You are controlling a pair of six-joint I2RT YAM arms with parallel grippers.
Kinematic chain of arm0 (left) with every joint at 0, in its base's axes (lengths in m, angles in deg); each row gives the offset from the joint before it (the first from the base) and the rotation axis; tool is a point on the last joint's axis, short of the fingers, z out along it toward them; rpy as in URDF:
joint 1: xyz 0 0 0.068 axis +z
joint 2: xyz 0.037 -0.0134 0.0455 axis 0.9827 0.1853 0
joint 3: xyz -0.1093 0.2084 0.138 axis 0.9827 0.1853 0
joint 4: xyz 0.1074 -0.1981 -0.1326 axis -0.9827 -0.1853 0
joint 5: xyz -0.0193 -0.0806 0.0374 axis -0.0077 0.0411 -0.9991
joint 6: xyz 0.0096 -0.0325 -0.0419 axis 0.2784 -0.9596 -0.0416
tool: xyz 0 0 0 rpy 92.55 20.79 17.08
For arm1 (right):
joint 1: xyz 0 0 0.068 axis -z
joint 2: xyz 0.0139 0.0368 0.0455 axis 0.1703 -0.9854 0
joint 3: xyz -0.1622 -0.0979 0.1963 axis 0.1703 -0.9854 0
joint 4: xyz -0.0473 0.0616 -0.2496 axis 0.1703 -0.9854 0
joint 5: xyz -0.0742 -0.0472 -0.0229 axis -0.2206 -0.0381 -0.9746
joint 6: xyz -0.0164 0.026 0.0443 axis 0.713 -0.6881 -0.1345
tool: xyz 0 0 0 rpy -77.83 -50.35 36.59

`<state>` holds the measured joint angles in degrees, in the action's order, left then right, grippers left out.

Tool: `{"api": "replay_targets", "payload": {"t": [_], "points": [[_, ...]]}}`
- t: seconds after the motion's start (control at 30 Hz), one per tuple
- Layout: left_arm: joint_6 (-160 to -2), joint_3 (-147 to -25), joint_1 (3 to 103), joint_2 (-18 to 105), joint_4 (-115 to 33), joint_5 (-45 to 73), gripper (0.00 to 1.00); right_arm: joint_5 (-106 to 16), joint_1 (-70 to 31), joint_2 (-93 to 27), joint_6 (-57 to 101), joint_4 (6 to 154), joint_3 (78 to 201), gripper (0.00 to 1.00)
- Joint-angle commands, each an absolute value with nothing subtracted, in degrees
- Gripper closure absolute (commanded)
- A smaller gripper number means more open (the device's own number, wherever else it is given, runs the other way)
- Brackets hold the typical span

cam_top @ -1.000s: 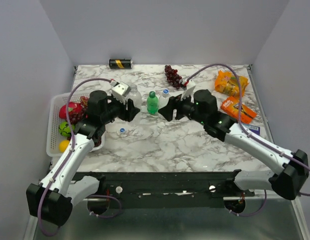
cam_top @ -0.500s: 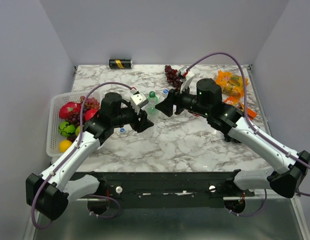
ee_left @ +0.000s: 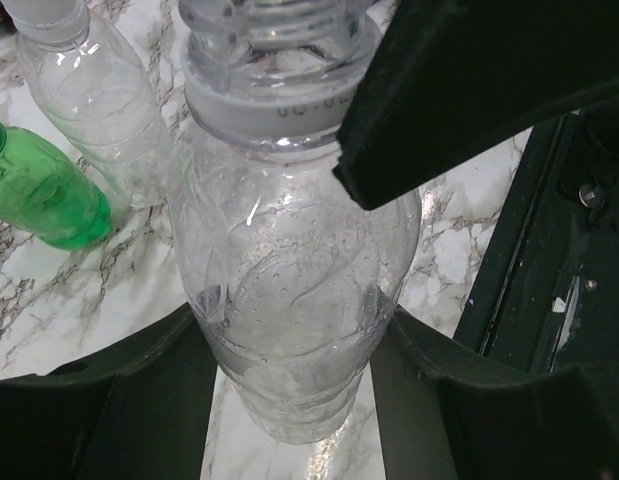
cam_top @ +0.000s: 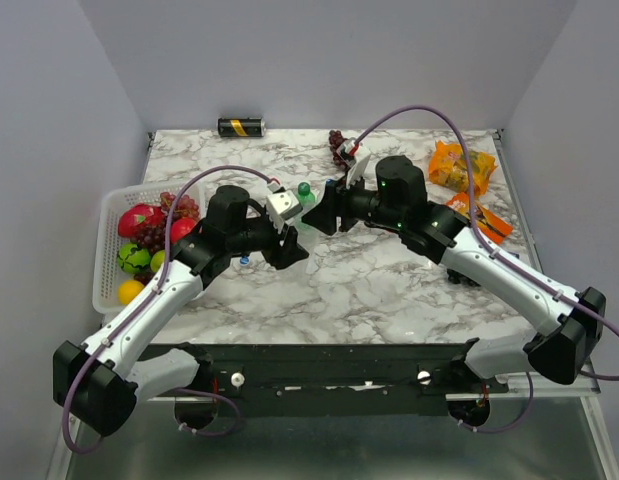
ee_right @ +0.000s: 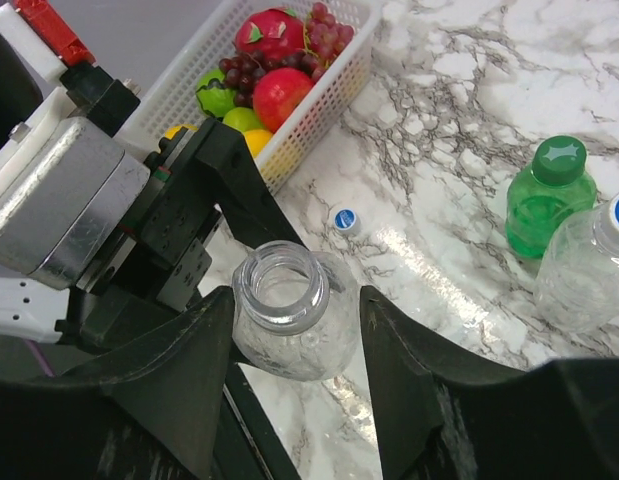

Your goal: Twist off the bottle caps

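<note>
Right wrist view: left claw grips the uncapped clear plastic bottle; right claw stands open, straddling its mouth.

A white, grey-veined marble table sits boxed in by plain pale walls — evenly, softly lit.

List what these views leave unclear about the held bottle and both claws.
- Held bottle: mouth cut off by the left wrist view's top edge; in the top view the left claw largely hides it.
- Right claw: its fingers flank the neck, but contact cannot be told; in the left wrist view one finger overlaps only the neck's right edge.
- Capped clear bottle: cut by the right wrist view's right edge.
- Can: print too small in the top view.
</note>
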<state>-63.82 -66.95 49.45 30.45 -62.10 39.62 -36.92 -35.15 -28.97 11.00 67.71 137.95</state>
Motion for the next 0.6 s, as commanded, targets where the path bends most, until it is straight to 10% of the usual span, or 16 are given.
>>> {"api": "replay_targets", "payload": {"t": [0.0,0.17,0.3,0.4,0.57], "points": [[-62.5,-69.0,49.0,31.0,-63.1,41.2,0.55,-35.7,-35.5,-30.7,10.5,69.4,139.9,0.46],[-62.3,-69.0,48.9,31.2,-63.3,40.9,0.55,-34.7,-35.5,-31.7,10.6,71.5,139.5,0.65],[-62.3,-69.0,48.9,30.6,-63.3,39.0,0.31,-36.6,-35.5,-31.2,11.0,72.8,138.4,0.97],[-62.7,-68.8,48.9,29.5,-62.8,36.8,0.02,-38.8,-35.5,-30.6,11.6,73.1,138.0,0.99],[-61.7,-68.3,49.9,26.1,-63.2,32.4,0.01,-45.7,-35.7,-29.0,12.4,73.4,136.6,0.99]]}}
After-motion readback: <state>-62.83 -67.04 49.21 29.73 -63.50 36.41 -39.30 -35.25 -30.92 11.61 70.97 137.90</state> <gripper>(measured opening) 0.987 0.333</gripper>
